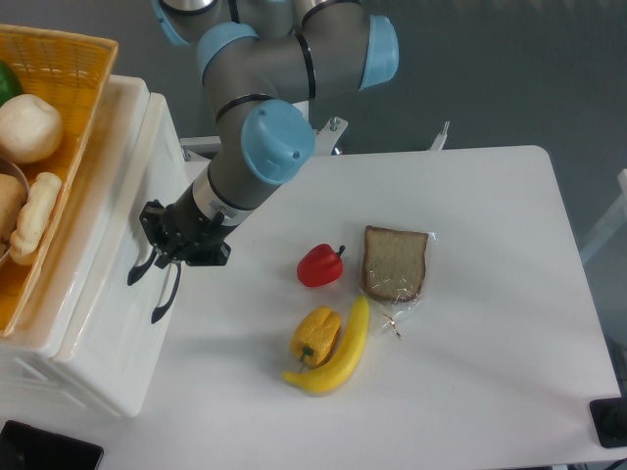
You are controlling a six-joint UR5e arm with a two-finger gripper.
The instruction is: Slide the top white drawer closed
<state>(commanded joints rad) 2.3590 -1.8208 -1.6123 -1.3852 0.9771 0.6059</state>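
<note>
Top glossy white plastic drawer (118,255) looks pushed in, nearly flush with the cabinet.
The black two-finger gripper (157,257) touches its front near the dark curved handle (142,266); whether its jaws are spread, I cannot tell.

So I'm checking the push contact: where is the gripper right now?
In the camera view the gripper is at the left, against the flat front of the top white drawer, just above the dark lower handle and left of the red pepper.

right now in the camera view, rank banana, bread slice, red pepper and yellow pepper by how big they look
1. banana, longest
2. bread slice, close to the banana in area
3. yellow pepper
4. red pepper, looks similar to the yellow one
</note>
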